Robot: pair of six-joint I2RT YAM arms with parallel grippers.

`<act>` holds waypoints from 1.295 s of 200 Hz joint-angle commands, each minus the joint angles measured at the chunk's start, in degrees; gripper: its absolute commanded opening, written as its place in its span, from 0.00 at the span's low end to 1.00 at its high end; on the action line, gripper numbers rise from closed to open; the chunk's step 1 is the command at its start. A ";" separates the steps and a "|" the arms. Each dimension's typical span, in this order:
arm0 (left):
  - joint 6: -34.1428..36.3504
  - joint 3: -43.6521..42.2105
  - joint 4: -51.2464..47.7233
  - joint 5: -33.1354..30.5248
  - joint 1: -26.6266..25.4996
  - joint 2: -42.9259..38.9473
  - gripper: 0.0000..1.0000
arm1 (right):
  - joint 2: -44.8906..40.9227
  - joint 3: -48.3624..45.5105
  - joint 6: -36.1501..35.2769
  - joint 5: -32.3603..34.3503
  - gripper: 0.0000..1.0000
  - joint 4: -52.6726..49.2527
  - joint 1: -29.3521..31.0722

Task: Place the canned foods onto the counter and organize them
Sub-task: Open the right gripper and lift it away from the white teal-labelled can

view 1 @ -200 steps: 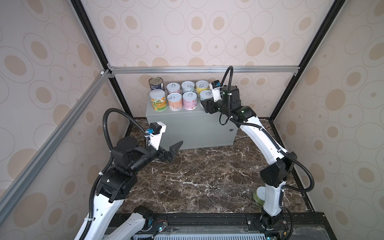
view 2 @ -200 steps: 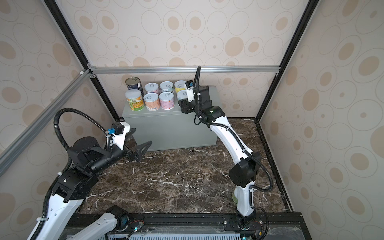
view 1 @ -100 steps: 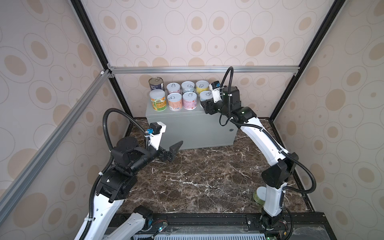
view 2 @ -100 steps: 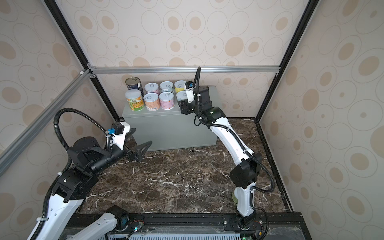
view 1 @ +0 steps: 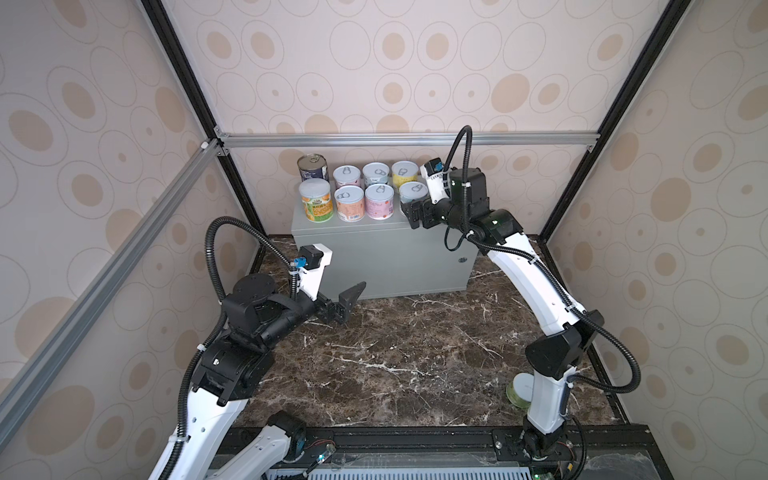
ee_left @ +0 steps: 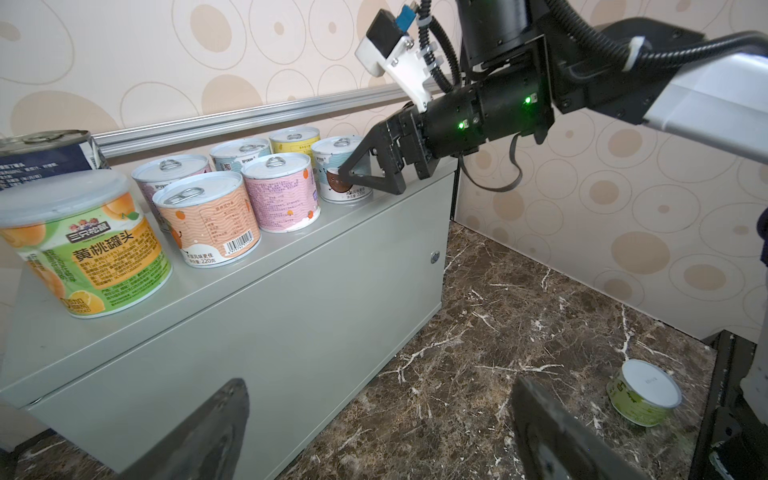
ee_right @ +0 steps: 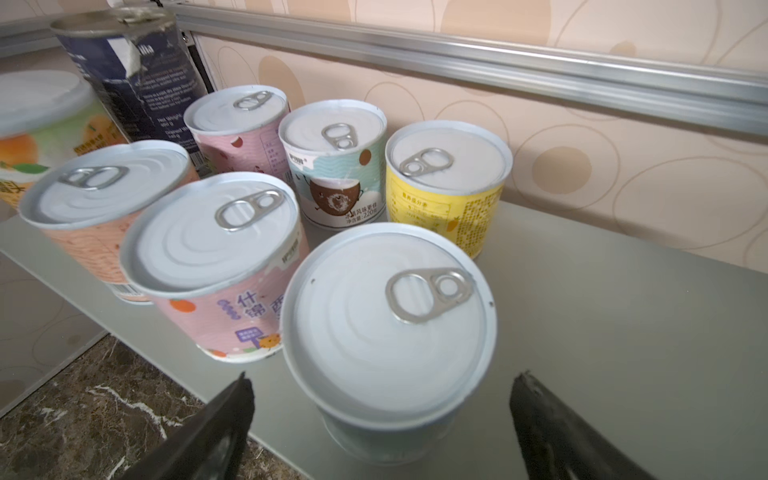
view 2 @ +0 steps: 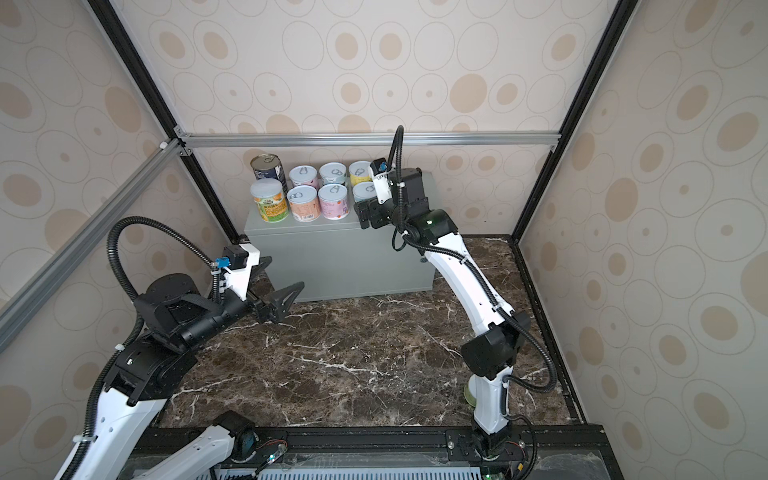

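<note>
Right tool [ee_right: 382, 380] is open around the can [ee_right: 386, 332] on the counter [ee_right: 623, 332]; pull back straight, no bumps. Left tool [ee_left: 380, 386] open, empty.

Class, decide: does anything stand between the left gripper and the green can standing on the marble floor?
Nothing visible does: only bare marble lies between the left gripper and the green can, which stands beside the right arm.
</note>
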 commanded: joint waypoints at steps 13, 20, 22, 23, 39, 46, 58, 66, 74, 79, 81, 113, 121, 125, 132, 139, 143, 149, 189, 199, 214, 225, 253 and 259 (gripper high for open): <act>0.15 -0.33 1.17 0.76 -0.14 -0.91 0.98 | -4.06 3.40 -2.78 1.54 1.00 -2.40 2.21; 0.24 -0.36 1.27 0.82 -0.14 -0.91 0.98 | -3.73 5.13 -3.38 1.66 1.00 -3.09 2.66; 0.24 -0.36 1.28 0.80 -0.13 -0.91 0.98 | -3.53 5.89 -3.51 1.70 1.00 -3.42 2.82; 0.23 -0.36 1.29 0.84 -0.15 -0.91 0.98 | -3.43 6.19 -3.57 1.75 1.00 -3.58 2.90; 0.32 -0.66 1.37 0.84 -0.15 -1.22 0.98 | -0.84 11.69 -4.78 2.17 1.00 -6.54 3.90; 0.41 -0.88 1.38 0.78 -0.08 -1.42 0.98 | 0.38 14.34 -5.51 2.48 1.00 -7.68 4.42; 0.57 -1.25 1.29 0.36 -0.15 -1.93 0.98 | 2.76 18.66 -6.84 2.73 1.00 -9.31 5.47; 0.75 -1.44 1.21 0.19 -0.11 -2.31 0.98 | 4.21 21.10 -7.52 2.94 1.00 -10.07 6.15; 0.89 -1.65 1.03 -0.19 -0.10 -2.74 0.98 | 5.50 23.07 -8.27 3.02 1.00 -10.53 6.73; 1.00 -1.75 0.95 -0.38 -0.16 -2.88 0.98 | 6.05 23.99 -8.81 3.16 1.00 -10.67 7.10; 1.02 -1.83 0.89 -0.49 -0.14 -3.03 0.98 | 6.25 24.22 -9.11 3.27 1.00 -10.61 7.31; 1.67 -2.48 0.30 -1.18 -0.08 -4.14 0.98 | 7.52 24.33 -12.68 3.63 1.00 -8.59 9.44; 1.77 -2.61 0.19 -1.31 -0.15 -4.38 0.98 | 7.90 24.33 -13.65 3.70 1.00 -8.25 9.89; 1.81 -2.64 0.24 -1.29 -0.14 -4.47 0.98 | 8.13 24.29 -14.11 3.74 1.00 -8.07 10.05; 1.82 -2.81 0.23 -1.32 -0.16 -4.60 0.98 | 8.43 24.24 -14.84 3.73 1.00 -7.68 10.43; 1.90 -2.99 0.24 -1.43 -0.08 -4.77 0.98 | 8.70 24.15 -15.50 3.71 1.00 -7.32 10.71; 1.90 -3.07 0.23 -1.44 -0.13 -4.86 0.98 | 8.95 24.15 -15.92 3.73 1.00 -7.19 10.89; 1.99 -3.23 0.24 -1.52 -0.10 -5.02 0.98 | 9.29 24.15 -16.55 4.25 1.00 -6.85 11.17; 2.34 -4.20 0.05 -2.11 -0.11 -6.34 0.98 | 12.00 24.94 -18.81 10.74 1.00 -5.10 12.75; 2.51 -4.31 -0.05 -2.28 -0.16 -6.65 0.98 | 12.55 25.16 -18.80 11.78 1.00 -4.75 13.03; 2.93 -4.31 -0.45 -2.57 -0.15 -6.84 0.98 | 13.26 25.45 -18.79 13.72 1.00 -4.12 13.32; 3.25 -4.39 -0.72 -2.86 -0.09 -7.02 0.98 | 13.88 25.71 -18.78 15.41 1.00 -3.69 13.65; 3.91 -4.57 -1.01 -3.25 -0.12 -7.42 0.98 | 15.00 25.94 -19.22 19.17 1.00 -2.07 14.48; 4.05 -4.63 -1.08 -3.25 -0.16 -7.50 0.98 | 15.21 25.95 -19.28 19.99 1.00 -1.65 14.58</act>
